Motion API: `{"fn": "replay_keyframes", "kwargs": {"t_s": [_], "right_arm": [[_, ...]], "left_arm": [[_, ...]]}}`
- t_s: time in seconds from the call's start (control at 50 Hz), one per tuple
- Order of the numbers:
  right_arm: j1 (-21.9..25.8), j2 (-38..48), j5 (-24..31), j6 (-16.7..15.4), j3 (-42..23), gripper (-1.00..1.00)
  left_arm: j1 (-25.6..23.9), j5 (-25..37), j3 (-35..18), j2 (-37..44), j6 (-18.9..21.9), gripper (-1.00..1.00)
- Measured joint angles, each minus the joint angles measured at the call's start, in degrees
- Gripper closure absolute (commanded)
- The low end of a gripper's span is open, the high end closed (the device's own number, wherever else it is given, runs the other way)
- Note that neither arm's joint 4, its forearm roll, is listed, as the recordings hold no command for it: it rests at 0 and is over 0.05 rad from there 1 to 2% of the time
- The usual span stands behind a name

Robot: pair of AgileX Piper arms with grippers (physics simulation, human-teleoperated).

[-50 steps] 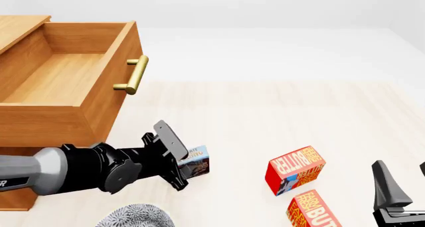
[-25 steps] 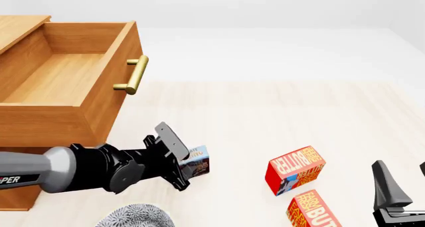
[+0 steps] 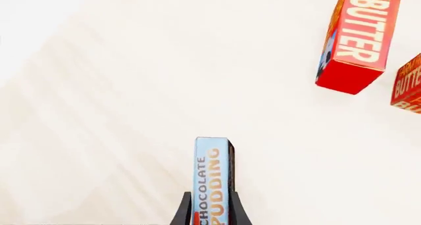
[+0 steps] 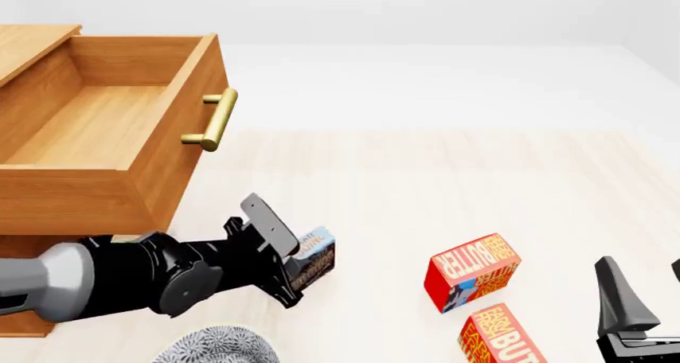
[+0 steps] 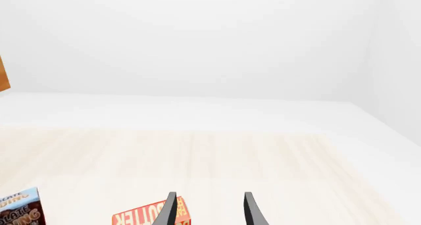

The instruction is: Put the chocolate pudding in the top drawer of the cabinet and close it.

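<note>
The chocolate pudding [image 4: 317, 254], a small light-blue and brown box, sits between the fingers of my left gripper [image 4: 298, 263], which is shut on it low over the table, in front of and below the cabinet's [image 4: 32, 38] drawer. The left wrist view shows the pudding [image 3: 212, 178] edge-on, clamped by the gripper [image 3: 210, 211]. The top drawer [image 4: 183, 144] is pulled out and open, its inside bare, with its brass handle [image 4: 213, 119] facing right. My right gripper [image 4: 646, 290] stands open at the lower right, nothing between its fingers [image 5: 169, 208].
Two red-orange butter boxes [image 4: 473, 271] [image 4: 499, 339] lie on the table to the right of the pudding, also seen as boxes [image 3: 358, 37] [image 3: 407, 84] from the left wrist. A grey patterned round object [image 4: 218, 345] sits at the front edge under the left arm.
The left arm has drawn back slightly to the left, and the gripped pudding has risen a little and tilted. The right arm has not moved.
</note>
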Motion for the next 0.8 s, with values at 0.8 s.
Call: {"fn": "replay_keyframes", "kwargs": {"t_s": [0.8], "right_arm": [[0.00,0.00,0.00,0.00,0.00,-1.00]], "left_arm": [[-5.46,7.24,-1.80,-12.58,-2.27,1.00]]}}
